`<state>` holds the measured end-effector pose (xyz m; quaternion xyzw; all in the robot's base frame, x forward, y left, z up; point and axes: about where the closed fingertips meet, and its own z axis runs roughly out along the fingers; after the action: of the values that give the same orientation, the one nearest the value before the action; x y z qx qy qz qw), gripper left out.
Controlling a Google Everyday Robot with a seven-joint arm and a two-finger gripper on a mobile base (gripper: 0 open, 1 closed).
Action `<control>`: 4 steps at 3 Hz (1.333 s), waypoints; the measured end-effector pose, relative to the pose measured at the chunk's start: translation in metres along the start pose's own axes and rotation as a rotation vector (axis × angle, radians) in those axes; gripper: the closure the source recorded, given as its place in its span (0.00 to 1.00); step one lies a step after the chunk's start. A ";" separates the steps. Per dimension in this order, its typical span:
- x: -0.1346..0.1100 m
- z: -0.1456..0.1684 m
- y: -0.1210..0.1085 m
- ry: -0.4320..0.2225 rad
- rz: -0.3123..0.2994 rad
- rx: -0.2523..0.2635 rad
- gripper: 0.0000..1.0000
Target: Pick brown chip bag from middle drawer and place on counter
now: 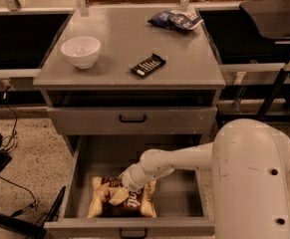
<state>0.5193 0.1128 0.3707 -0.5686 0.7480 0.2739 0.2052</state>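
Note:
The brown chip bag (pixel 115 206) lies flat on the floor of the open middle drawer (pixel 184 203), near its front left. It has cream edges and a dark brown middle with white lettering. My white arm reaches in from the right, and the gripper (pixel 125 189) is down on top of the bag, covering its middle. The counter (pixel 109 59) is the grey top of the cabinet above.
On the counter stand a white bowl (pixel 80 51) at the left, a small black bar (pixel 147 65) in the middle and a blue-and-white snack bag (pixel 175 19) at the back right. The upper drawer (pixel 132 118) is closed. A black table (pixel 274 19) stands to the right.

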 end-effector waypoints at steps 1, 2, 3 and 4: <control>-0.004 -0.006 0.001 0.000 0.000 0.000 0.89; -0.007 -0.009 0.002 0.000 0.000 0.000 1.00; -0.036 -0.052 0.009 -0.005 -0.063 0.016 1.00; -0.076 -0.136 0.039 -0.004 -0.136 0.014 1.00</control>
<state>0.5028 0.0898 0.5289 -0.6162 0.7091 0.2551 0.2290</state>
